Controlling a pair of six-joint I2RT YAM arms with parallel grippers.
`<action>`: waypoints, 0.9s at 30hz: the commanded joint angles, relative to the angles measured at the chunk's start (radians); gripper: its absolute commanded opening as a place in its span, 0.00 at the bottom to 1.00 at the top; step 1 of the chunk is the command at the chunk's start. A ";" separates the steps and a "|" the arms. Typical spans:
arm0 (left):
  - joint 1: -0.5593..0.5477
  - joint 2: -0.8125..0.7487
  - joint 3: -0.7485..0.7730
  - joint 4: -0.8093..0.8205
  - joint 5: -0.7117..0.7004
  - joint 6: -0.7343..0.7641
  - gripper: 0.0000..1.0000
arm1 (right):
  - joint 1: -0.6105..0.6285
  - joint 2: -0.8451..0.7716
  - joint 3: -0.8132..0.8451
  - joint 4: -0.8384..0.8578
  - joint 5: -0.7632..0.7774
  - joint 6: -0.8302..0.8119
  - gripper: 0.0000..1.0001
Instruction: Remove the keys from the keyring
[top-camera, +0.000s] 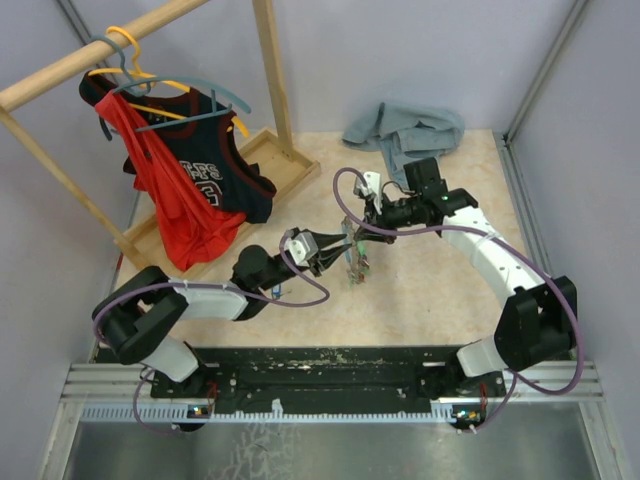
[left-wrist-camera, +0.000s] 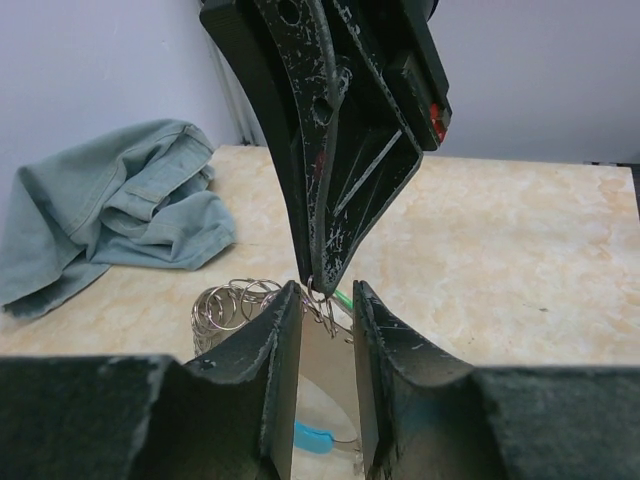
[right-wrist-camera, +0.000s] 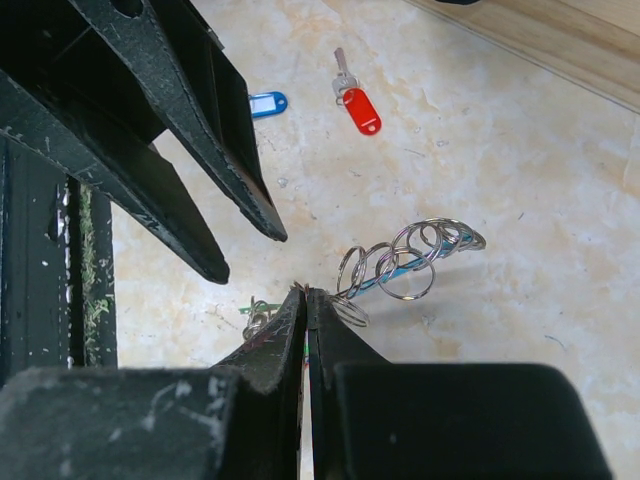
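You are working over a pale stone-patterned table (top-camera: 440, 290). At its back left stands a wooden clothes rack (top-camera: 270, 70) with a red jersey (top-camera: 175, 200) and a black jersey (top-camera: 225, 160) on hangers. A crumpled grey-blue cloth (top-camera: 405, 130) lies at the far edge.

Your two arms meet over the middle of the table. Your right gripper (right-wrist-camera: 305, 300) is clenched, its fingers pressed together on a loop of the keyring (right-wrist-camera: 400, 262), which hangs above the table top. From that pinch a string of thin silvery rings trails off to one side.

Your left gripper (left-wrist-camera: 325, 300) sits just under the tip of the right one. Its jaws are parted, with the bunch hanging just beyond their tips. You cannot tell from these views whether either finger touches the metal.

Two of the keys are off the bunch and lie on the table. One has a red tag (right-wrist-camera: 358, 105), and just beside it is a blue tag (right-wrist-camera: 265, 103). A light blue tag (left-wrist-camera: 312, 436) shows low between the left fingers.
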 joint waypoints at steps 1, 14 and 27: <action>0.007 -0.017 -0.012 0.064 0.047 -0.032 0.32 | -0.021 -0.055 0.022 0.008 -0.071 -0.011 0.00; 0.010 0.026 -0.011 0.098 0.136 -0.115 0.18 | -0.042 -0.063 0.056 -0.071 -0.109 -0.084 0.00; -0.002 0.137 -0.130 0.510 0.174 -0.182 0.15 | -0.048 -0.042 0.146 -0.341 -0.190 -0.432 0.00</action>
